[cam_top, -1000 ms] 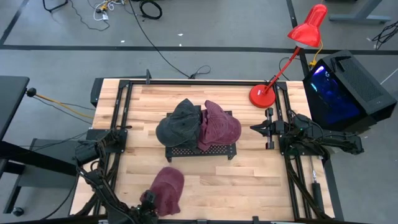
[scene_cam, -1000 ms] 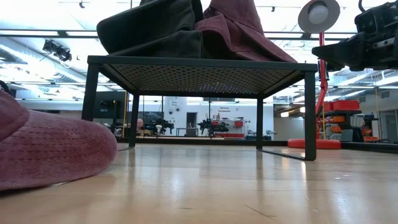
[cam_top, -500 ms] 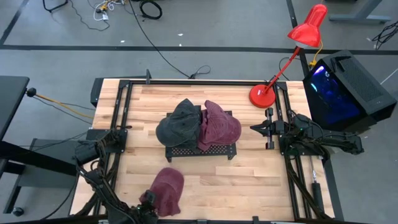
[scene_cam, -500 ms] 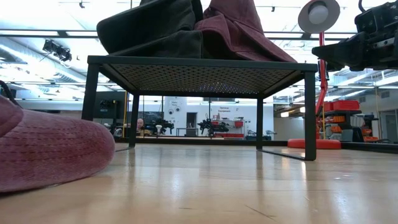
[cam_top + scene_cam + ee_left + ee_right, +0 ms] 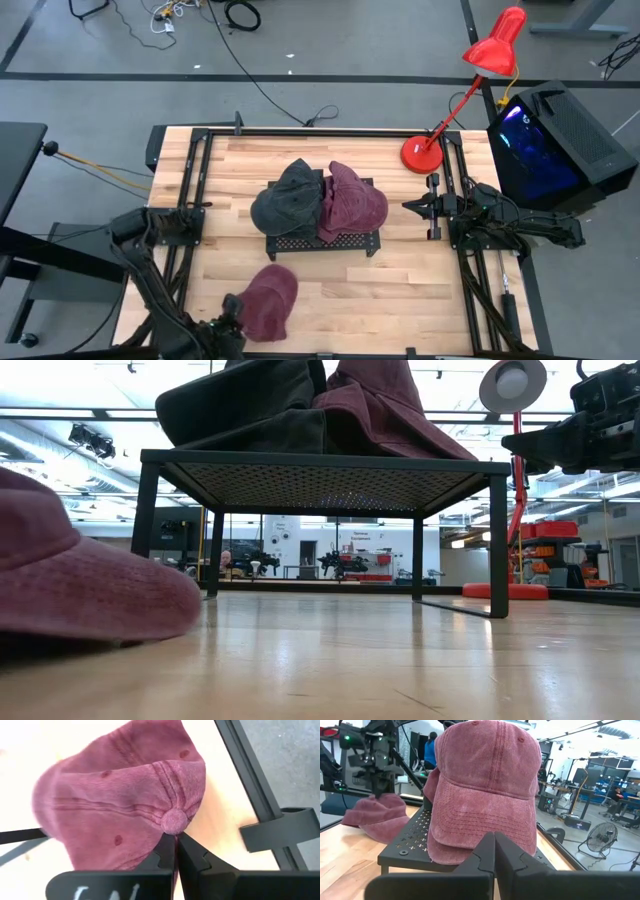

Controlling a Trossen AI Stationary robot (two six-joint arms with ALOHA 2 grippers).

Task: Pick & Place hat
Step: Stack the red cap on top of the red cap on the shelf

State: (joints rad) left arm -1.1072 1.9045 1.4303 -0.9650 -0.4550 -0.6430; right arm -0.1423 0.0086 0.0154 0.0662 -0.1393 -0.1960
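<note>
The left gripper (image 5: pixel 175 837) was pinched tight on the loose maroon cap (image 5: pixel 268 300) at its crown button, a sure hold for lifting it off the table (image 5: pixel 400 290); that arm reached low along the near edge. Two more caps sat on the rack (image 5: pixel 322 243). The right gripper (image 5: pixel 410 207) waited beside it, fingers together

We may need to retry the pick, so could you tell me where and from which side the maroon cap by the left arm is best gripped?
The maroon cap is held by the left gripper, crown up. Probably best to pinch the crown fabric from above; the left gripper is already shut on it beside the top button. The right gripper waits beside the rack.
</note>
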